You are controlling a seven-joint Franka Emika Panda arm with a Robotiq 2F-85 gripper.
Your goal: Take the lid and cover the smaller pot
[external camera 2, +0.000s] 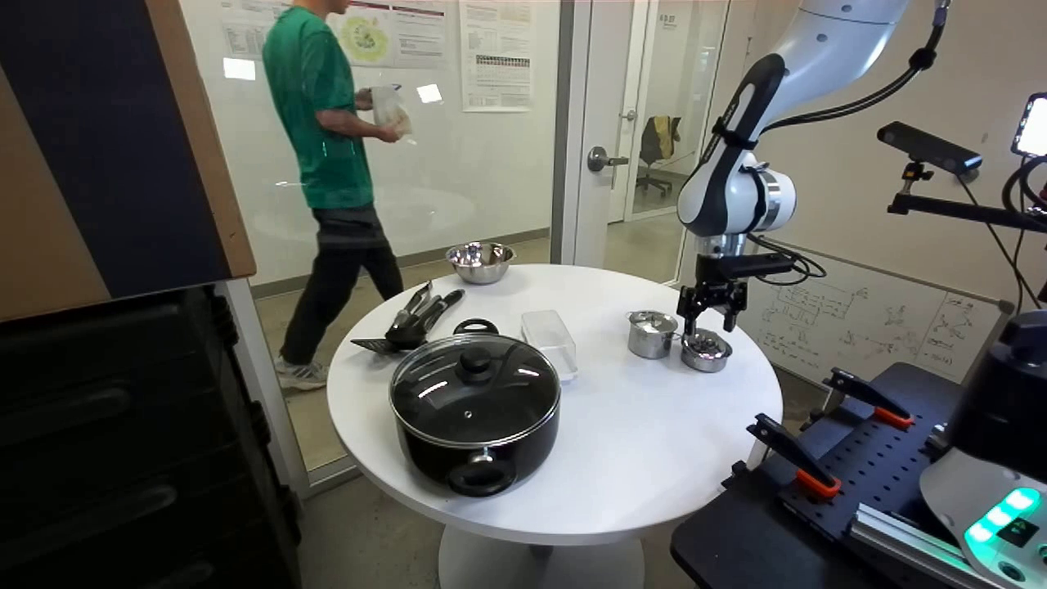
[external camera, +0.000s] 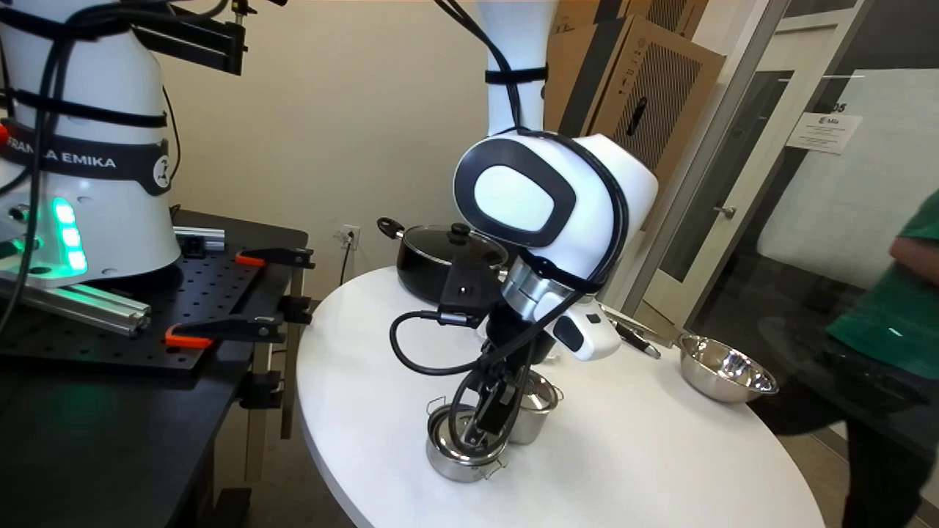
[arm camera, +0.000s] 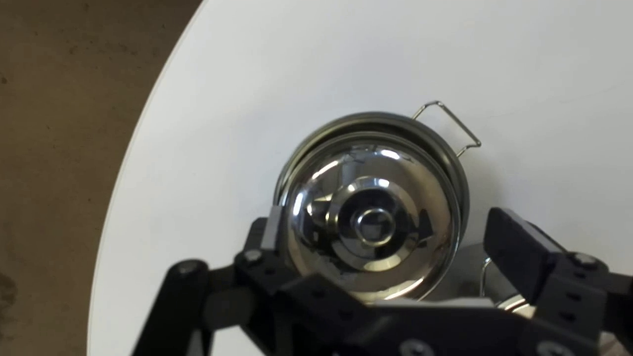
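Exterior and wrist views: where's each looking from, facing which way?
An exterior view: nearer the smaller pot, looking down towards the black pot; arm, base visible.
An exterior view: nearer the black pot, looking down across the table; arm, base visible.
Wrist view: arm-mounted, looking down at the lid; open jaws visible.
Both exterior views share those pots.

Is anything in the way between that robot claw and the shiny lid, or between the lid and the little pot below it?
Nothing visible stands in either path: the open gripper is over the lid, which lies off-centre over the smaller pot. The taller pot stands close beside, not between.
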